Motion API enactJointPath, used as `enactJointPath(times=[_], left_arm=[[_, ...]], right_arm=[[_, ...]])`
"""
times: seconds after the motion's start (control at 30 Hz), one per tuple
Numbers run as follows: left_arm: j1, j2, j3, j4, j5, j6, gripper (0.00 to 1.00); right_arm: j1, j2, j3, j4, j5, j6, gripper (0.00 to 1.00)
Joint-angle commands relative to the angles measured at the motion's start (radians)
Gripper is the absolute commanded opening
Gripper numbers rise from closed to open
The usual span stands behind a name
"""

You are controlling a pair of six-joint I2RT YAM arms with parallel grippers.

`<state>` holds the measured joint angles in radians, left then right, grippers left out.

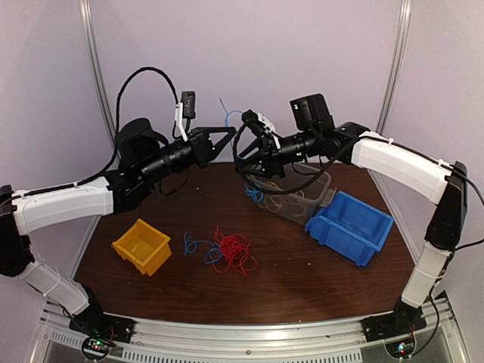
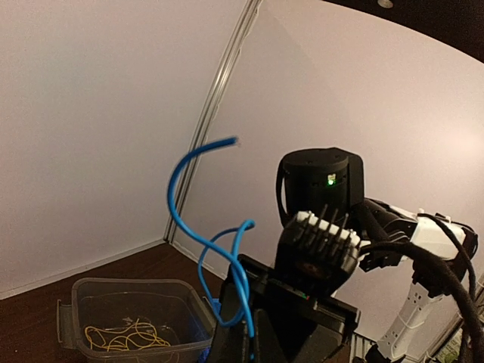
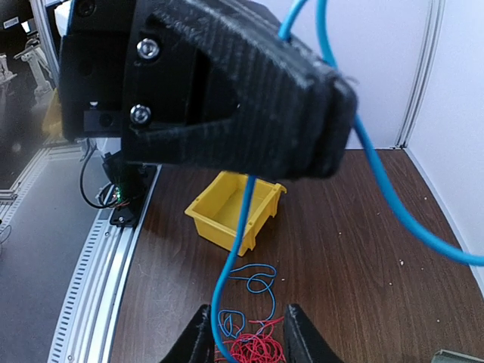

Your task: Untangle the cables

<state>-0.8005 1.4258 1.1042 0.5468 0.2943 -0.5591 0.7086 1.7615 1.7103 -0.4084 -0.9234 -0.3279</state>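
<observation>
A blue cable [image 1: 227,113] is held high above the table, with my left gripper [image 1: 230,133] shut on it. In the left wrist view the blue cable [image 2: 189,219] loops up out of the closed left gripper [image 2: 253,321]. Its lower end hangs down between the fingers [image 3: 199,339] of my right gripper [image 3: 249,336], which stand apart, the cable close to the left one. My right gripper [image 1: 246,145] faces the left gripper at the same height. A red tangle [image 1: 234,251] and more blue cables [image 1: 198,246] lie on the table below. Yellow cables [image 2: 125,335] lie in the clear tub.
A clear plastic tub [image 1: 299,198] stands behind the middle of the table, with a blue bin [image 1: 352,225] to its right. A yellow bin [image 1: 142,246] sits at the left front. Grey walls close in the back and sides.
</observation>
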Motion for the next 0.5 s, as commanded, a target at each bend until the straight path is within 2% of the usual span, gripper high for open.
enactJointPath(times=[0.0, 0.07, 0.1, 0.23, 0.27, 0.3, 0.33, 0.47], left_arm=[[-0.004, -0.005, 0.025, 0.020, 0.009, 0.017, 0.00], [-0.004, -0.005, 0.020, 0.024, 0.009, 0.018, 0.00], [-0.005, -0.005, 0.017, 0.027, 0.007, 0.018, 0.00], [-0.005, -0.016, -0.011, 0.026, -0.030, 0.028, 0.01], [-0.004, -0.019, -0.020, 0.018, -0.047, 0.036, 0.08], [-0.004, -0.023, -0.031, 0.008, -0.066, 0.043, 0.20], [-0.004, -0.026, -0.042, -0.005, -0.100, 0.048, 0.27], [-0.002, -0.030, -0.091, -0.056, -0.165, 0.069, 0.44]], right_arm=[[0.002, -0.046, -0.037, 0.029, -0.061, 0.006, 0.19], [0.003, -0.046, -0.042, 0.045, -0.038, 0.029, 0.03], [0.002, -0.048, -0.043, 0.048, -0.015, 0.037, 0.00], [-0.026, -0.075, -0.076, 0.052, 0.021, 0.056, 0.00], [-0.040, -0.089, -0.093, 0.051, 0.022, 0.056, 0.00], [-0.055, -0.105, -0.112, 0.046, 0.026, 0.054, 0.00], [-0.072, -0.120, -0.129, 0.033, 0.029, 0.048, 0.00], [-0.162, -0.183, -0.196, -0.029, 0.036, 0.023, 0.00]])
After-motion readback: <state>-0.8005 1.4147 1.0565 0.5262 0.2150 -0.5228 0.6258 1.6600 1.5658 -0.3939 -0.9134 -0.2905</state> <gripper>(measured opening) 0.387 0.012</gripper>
